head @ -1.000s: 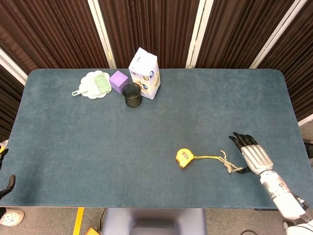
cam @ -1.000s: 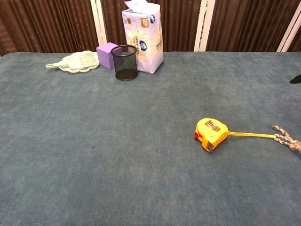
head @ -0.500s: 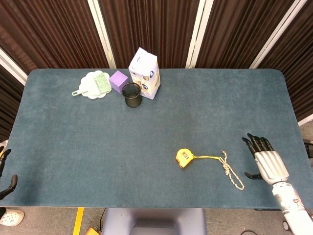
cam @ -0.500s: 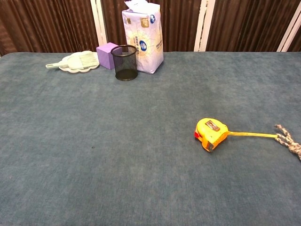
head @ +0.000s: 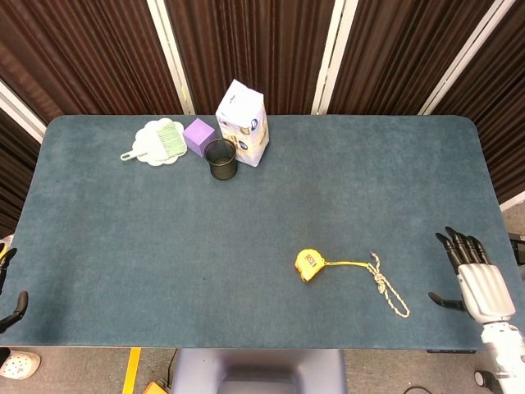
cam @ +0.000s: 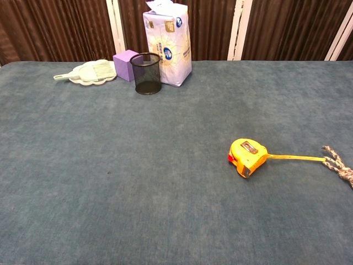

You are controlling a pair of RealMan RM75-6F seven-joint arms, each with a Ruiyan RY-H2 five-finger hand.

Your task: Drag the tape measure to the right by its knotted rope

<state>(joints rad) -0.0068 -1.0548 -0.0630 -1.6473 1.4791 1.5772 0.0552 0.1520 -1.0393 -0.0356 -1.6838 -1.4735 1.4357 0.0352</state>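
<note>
Head view | right robot hand [head: 480,283] released, fingers spread; knotted rope [head: 385,285] apart | left unclear

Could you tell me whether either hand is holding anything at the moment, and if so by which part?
Nothing is held. The right hand is open, clear of the knotted rope; the left hand barely shows at the table edge.

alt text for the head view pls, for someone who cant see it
A small yellow tape measure lies on a blue-grey felt table, its knotted beige rope trailing right, untouched. The open right robot hand hovers at the table's right edge; a black mesh cup stands far back.
</note>
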